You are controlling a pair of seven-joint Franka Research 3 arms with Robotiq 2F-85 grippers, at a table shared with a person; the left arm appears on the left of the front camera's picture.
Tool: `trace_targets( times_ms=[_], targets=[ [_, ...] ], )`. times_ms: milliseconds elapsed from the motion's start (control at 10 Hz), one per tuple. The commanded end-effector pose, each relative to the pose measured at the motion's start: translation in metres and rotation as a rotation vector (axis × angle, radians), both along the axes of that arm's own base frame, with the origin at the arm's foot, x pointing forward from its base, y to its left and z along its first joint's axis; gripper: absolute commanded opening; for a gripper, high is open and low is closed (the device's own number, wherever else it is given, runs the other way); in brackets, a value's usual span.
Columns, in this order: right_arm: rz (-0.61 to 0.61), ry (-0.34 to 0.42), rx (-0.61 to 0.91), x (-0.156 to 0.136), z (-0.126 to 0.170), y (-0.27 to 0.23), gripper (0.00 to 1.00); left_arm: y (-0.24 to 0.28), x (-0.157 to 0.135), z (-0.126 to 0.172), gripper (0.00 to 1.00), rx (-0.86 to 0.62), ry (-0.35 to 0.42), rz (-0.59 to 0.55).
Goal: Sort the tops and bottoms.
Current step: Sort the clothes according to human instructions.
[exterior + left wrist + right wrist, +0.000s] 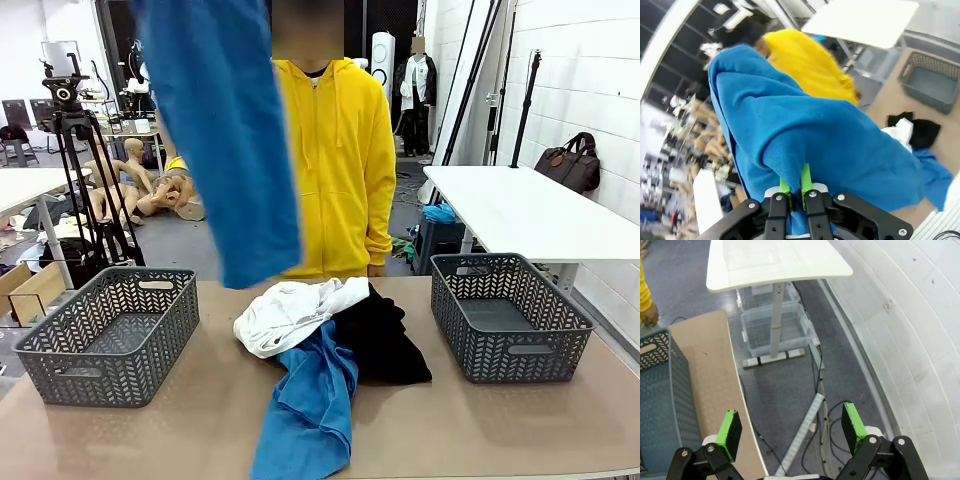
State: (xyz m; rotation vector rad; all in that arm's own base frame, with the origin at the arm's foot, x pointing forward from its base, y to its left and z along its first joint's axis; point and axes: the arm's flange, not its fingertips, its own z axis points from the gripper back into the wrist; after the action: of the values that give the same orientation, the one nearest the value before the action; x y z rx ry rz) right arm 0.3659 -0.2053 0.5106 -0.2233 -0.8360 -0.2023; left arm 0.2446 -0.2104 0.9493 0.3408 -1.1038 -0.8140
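No text or labels can be read.

Medium blue: raised top [225,130], near-edge top [310,410]. White: middle top [290,310]. Plain black: bottoms [385,345]. Grey herringbone lattice: left basket [120,375], right basket [500,350].

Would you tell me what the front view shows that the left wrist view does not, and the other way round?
Front view: the gray basket on the robot's left. Left wrist view: the left tool, its green pads shut on the lifted blue top. Both: that hanging top, the person in the yellow hoodie, the right basket, and the pile of white top, black bottoms and second blue top.
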Motion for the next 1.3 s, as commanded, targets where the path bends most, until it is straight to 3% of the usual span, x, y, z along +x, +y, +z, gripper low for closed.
trace_targets(
  times_ms=[0, 400, 600, 700, 800, 900, 1200],
  targets=[
    [0.006, 0.011, -0.006, -0.001, -0.001, 0.000, 1.00, 0.037, 0.007, -0.020, 0.00, 0.012, 0.029, 0.139],
    [0.006, 0.011, -0.006, -0.001, -0.001, 0.000, 1.00, 0.128, 0.011, -0.144, 0.00, -0.103, 0.144, 0.327],
    [0.006, 0.011, -0.006, -0.001, -0.001, 0.000, 1.00, 0.149, 0.020, -0.192, 0.00, -0.114, 0.084, 0.387],
    [0.006, 0.011, -0.006, -0.001, -0.001, 0.000, 1.00, 0.152, 0.025, -0.206, 0.00, -0.110, 0.103, 0.424],
    [0.006, 0.011, -0.006, -0.001, -0.001, 0.000, 1.00, 0.140, 0.028, -0.203, 0.00, -0.196, 0.147, 0.397],
    [0.006, 0.011, -0.006, -0.001, -0.001, 0.000, 1.00, 0.153, 0.027, -0.201, 0.00, -0.114, 0.168, 0.369],
    [0.006, 0.011, -0.006, -0.001, -0.001, 0.000, 1.00, 0.153, 0.027, -0.201, 0.00, -0.114, 0.168, 0.369]
  ],
)
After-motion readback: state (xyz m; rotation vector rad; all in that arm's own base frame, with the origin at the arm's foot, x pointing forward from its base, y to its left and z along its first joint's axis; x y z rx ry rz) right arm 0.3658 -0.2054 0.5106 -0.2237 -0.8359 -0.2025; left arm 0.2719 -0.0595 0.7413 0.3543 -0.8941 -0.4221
